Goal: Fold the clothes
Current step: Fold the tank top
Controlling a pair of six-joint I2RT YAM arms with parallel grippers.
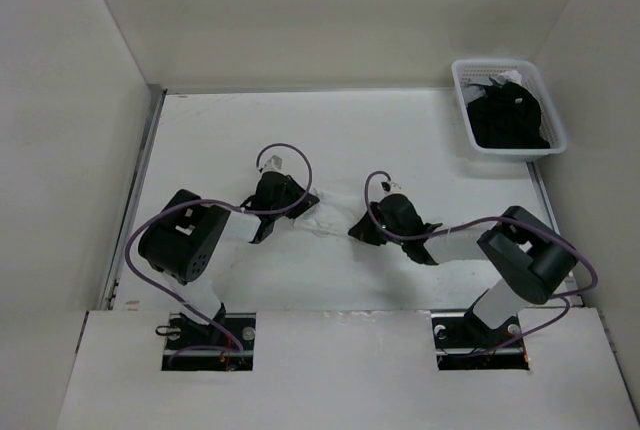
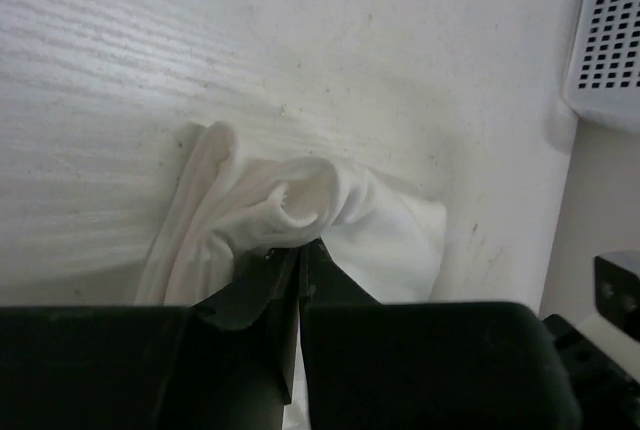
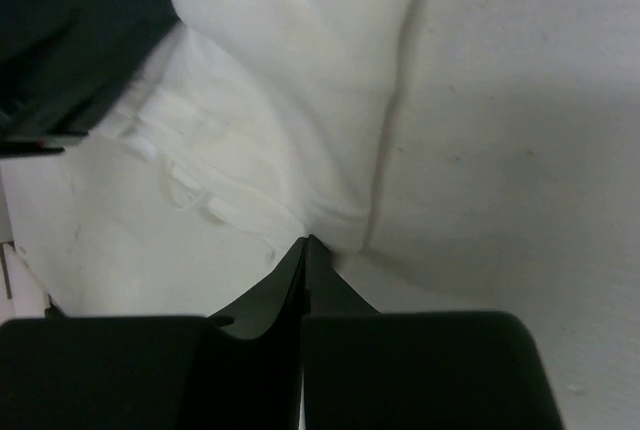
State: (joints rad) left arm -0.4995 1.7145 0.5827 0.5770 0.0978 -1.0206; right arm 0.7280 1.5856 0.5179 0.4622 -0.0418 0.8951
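**A:** How many garments lie on the counter?

**B:** One: a white garment, bunched mid-counter between the two arms.

**A:** And the grippers?

**B:** Two. The left gripper has its jaws together, clamped on a bunched fold of the cloth. The right gripper has its jaws together too, pinching the opposite edge, beside small loop straps.

**A:** Anything else around?

**B:** One white mesh basket in the far right corner, well apart, holding black garments; how many cannot be told. From above, both wrists cover part of the cloth.
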